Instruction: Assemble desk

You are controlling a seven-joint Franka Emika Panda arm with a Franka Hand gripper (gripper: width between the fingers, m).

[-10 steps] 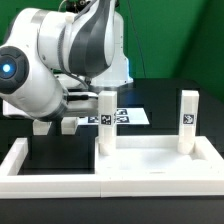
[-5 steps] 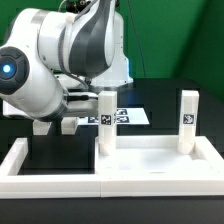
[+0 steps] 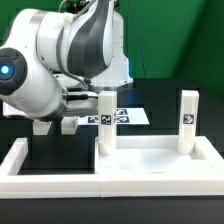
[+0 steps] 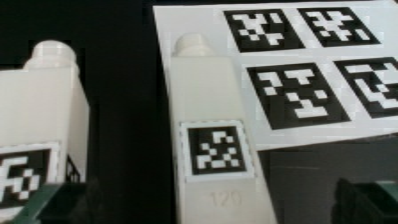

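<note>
The white desk top [image 3: 150, 158] lies at the exterior view's right with two legs standing upright on it, one [image 3: 103, 120] at its left corner and one [image 3: 188, 122] at its right. In the wrist view two more white tagged legs lie on the black table. One leg [image 4: 214, 130] lies between my fingers, along the marker board's edge. The other leg [image 4: 45, 110] lies beside it, outside the jaws. My gripper [image 4: 210, 205] is open, and its dark fingertips [image 4: 365, 200] stand well apart from the leg. In the exterior view the gripper [image 3: 55, 125] hangs low behind the left border.
The marker board [image 4: 302, 60] with several black tags lies flat next to the loose legs, also visible as the marker board [image 3: 125, 117] behind the desk top. Long white border bars [image 3: 20, 158] frame the table's left and front. The arm's bulky body [image 3: 60, 60] fills the upper left.
</note>
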